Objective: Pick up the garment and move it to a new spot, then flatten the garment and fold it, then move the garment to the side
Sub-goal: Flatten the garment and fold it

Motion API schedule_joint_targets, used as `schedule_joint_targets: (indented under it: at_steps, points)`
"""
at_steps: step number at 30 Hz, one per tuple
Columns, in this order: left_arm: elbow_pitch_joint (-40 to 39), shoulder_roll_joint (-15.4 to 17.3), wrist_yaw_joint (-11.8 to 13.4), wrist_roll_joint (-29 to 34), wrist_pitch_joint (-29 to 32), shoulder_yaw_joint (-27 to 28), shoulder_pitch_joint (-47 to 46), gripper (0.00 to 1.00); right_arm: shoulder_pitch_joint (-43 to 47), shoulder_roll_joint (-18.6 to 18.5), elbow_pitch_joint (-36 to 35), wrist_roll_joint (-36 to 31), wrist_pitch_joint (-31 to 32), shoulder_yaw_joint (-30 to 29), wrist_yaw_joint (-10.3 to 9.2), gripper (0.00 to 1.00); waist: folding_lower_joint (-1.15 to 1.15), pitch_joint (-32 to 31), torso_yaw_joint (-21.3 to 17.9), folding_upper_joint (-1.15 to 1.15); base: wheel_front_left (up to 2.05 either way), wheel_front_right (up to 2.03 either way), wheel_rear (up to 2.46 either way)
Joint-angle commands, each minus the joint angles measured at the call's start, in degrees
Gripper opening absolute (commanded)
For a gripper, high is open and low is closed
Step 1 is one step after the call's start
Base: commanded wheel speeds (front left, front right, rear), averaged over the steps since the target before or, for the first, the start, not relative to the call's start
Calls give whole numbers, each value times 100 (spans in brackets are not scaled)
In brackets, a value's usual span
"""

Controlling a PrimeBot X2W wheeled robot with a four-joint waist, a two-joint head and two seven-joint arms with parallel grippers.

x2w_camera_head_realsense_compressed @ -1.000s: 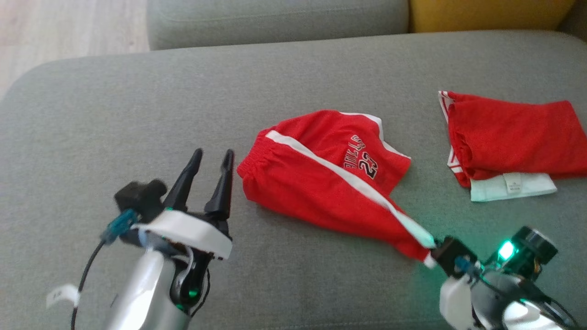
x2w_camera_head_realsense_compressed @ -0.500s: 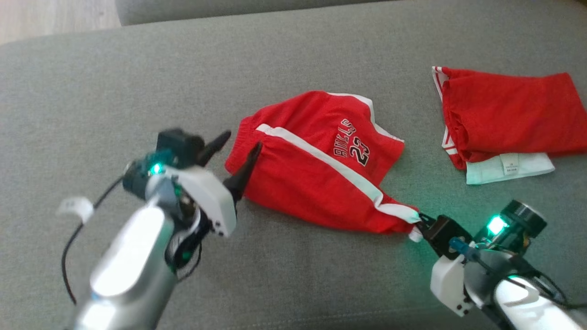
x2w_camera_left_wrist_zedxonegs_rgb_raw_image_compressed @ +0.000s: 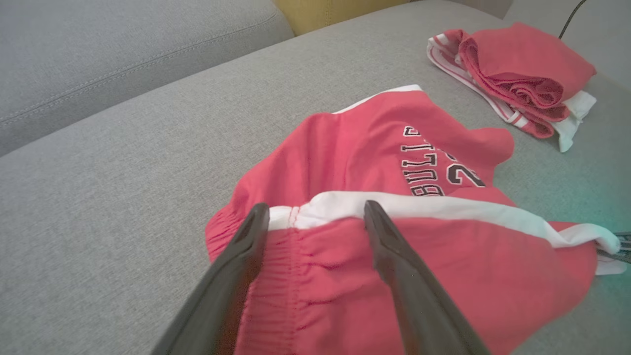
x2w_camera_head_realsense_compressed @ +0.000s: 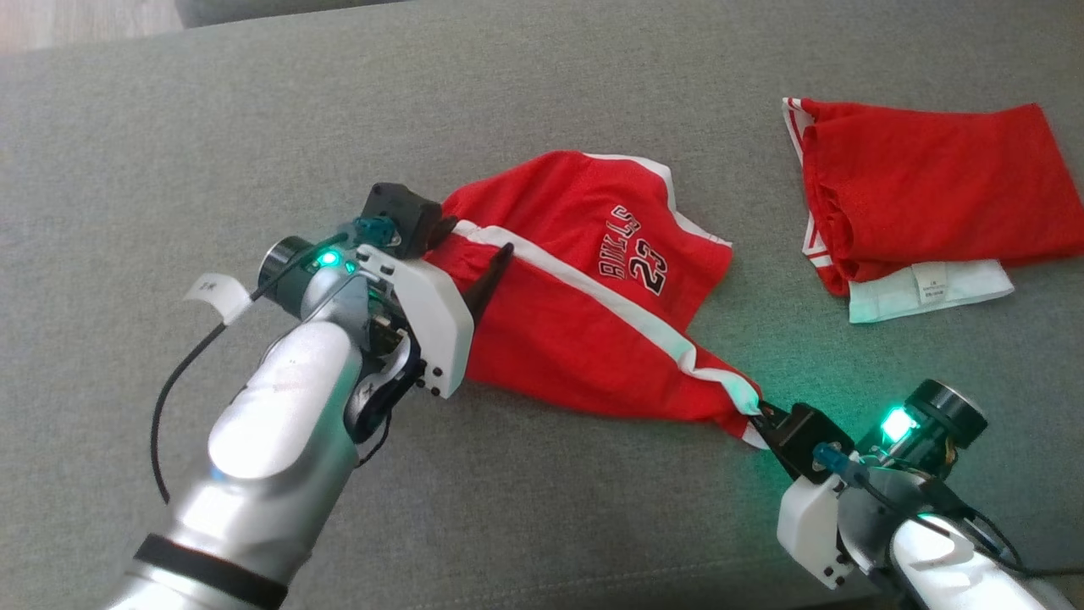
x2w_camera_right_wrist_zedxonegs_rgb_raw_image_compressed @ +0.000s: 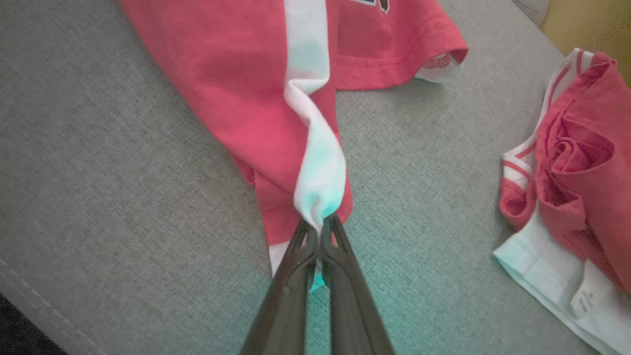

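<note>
1. Grey sofa fabric [x2w_camera_head_realsense_compressed: 169,127] is carrying everything, and a strip of pale wooden floor [x2w_camera_head_realsense_compressed: 68,17] is showing at the top left corner of the head view.
2. Left of centre, the left gripper [x2w_camera_head_realsense_compressed: 470,246] is hanging over one end of the garment [x2w_camera_head_realsense_compressed: 584,339], its two dark fingers standing wide apart and clamping nothing. In the left wrist view the left gripper [x2w_camera_left_wrist_zedxonegs_rgb_raw_image_compressed: 315,207] is bracketing the spot where the white stripe [x2w_camera_left_wrist_zedxonegs_rgb_raw_image_compressed: 434,207] is meeting the gathered waistband [x2w_camera_left_wrist_zedxonegs_rgb_raw_image_compressed: 276,256]. Whether the tips are touching the cloth cannot be told.
3. Near the middle of the cushion the garment, a pair of red shorts, is lying rumpled rather than flat. Its white stripe is running diagonally from the waistband down toward the lower right, and the lettering [x2w_camera_head_realsense_compressed: 631,254] reading "BULLS 23" is facing up on the far leg.
4. At the lower right, the right gripper [x2w_camera_head_realsense_compressed: 762,413] is pinching the hem corner at the stripe's far end. In the right wrist view, its jaws [x2w_camera_right_wrist_zedxonegs_rgb_raw_image_compressed: 320,224] are closing tight on the cloth, which is bunching into a twisted point there. A green light [x2w_camera_head_realsense_compressed: 893,421] is glowing on that wrist.
5. Far right, well apart from the shorts, a folded red garment [x2w_camera_head_realsense_compressed: 931,195] is sitting on a white garment [x2w_camera_head_realsense_compressed: 974,284], whose label [x2w_camera_head_realsense_compressed: 930,284] is facing up.
</note>
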Motion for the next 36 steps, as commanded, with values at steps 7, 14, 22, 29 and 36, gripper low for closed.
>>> schedule_joint_targets:
  at_steps: [7, 14, 22, 29, 36]
  points:
    - [269, 43, 178, 212, -39, 68, -532, 100, -118, -27, -99, -66, -89, 26, 37, 0, 0, 19, -42, 0, 0, 0, 0]
    - [576, 3, 178, 240, 63, -81, -623, 100, -135, -17, -51, -44, -110, 70, 37, 0, 0, -10, -47, 0, 0, 0, 0]
    - [616, -50, 90, 88, -25, -180, -635, 15, -150, -16, -23, -23, -121, 86, 37, 0, 0, -60, -28, 0, 0, 0, 0]
    - [566, -46, 129, 83, -398, -156, -699, 27, -153, -28, -10, 0, -107, 60, 37, 0, 0, -93, 4, 0, 0, 0, 0]
    - [570, -52, 138, 43, -690, -128, -733, 29, -145, -26, 7, 39, -108, 7, 37, 0, 0, -134, 40, 0, 0, 0, 0]
